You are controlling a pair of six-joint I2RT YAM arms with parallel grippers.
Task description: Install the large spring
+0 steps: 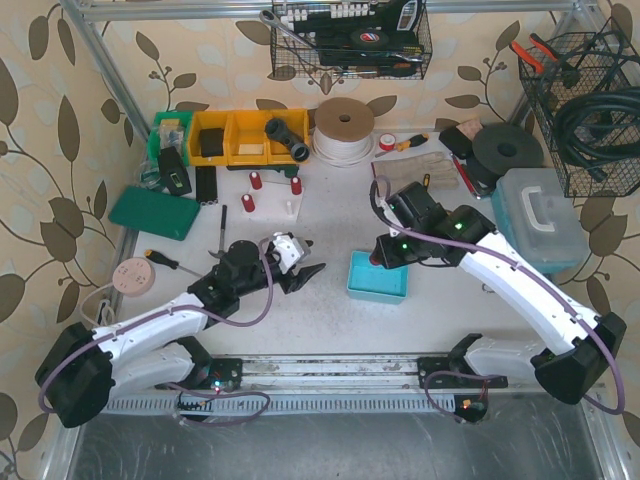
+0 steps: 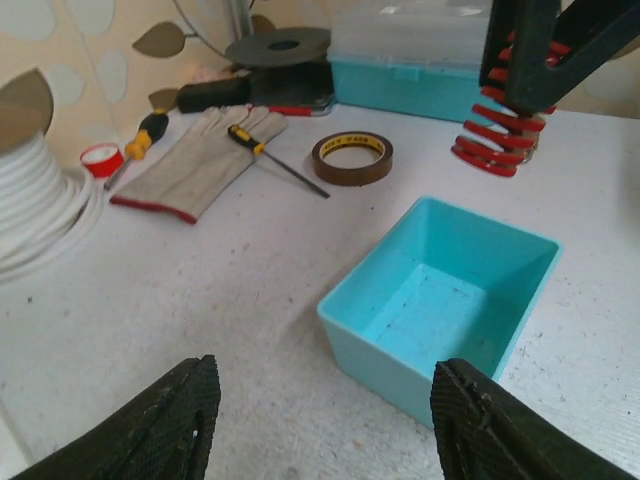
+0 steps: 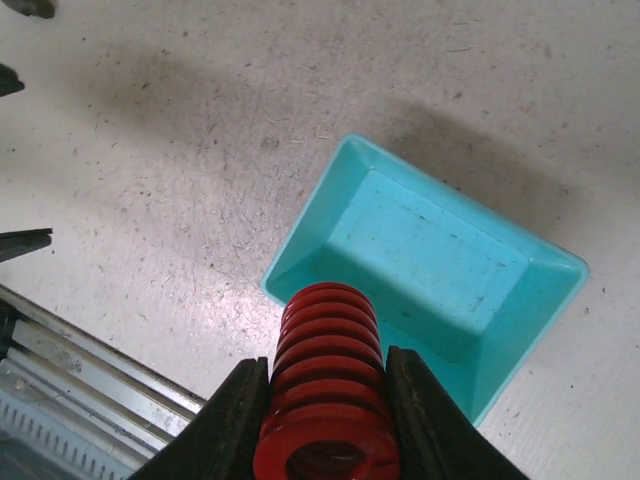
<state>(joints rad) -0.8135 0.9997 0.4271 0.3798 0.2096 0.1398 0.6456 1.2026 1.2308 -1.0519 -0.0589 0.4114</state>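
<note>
The large red spring (image 3: 325, 385) is clamped between my right gripper's (image 3: 322, 378) black fingers and hangs above the far edge of an empty teal bin (image 3: 430, 270). In the left wrist view the spring (image 2: 497, 130) hangs beyond the bin's (image 2: 440, 300) far side. From above, the right gripper (image 1: 383, 256) is over the bin's (image 1: 378, 282) back rim. My left gripper (image 1: 308, 259) is open and empty, well above the table left of the bin; its fingertips (image 2: 170, 425) frame bare table. A white board (image 1: 291, 207) with small red springs (image 1: 296, 185) on it stands farther back.
Yellow bins (image 1: 240, 137), a cord spool (image 1: 343, 128) and a green case (image 1: 155, 212) lie at the back left. A tape roll (image 2: 352, 158), a glove (image 2: 200, 165), screwdrivers (image 2: 262, 148) and a teal toolbox (image 1: 540, 215) lie to the right. Wire baskets (image 1: 350, 40) hang on the back wall.
</note>
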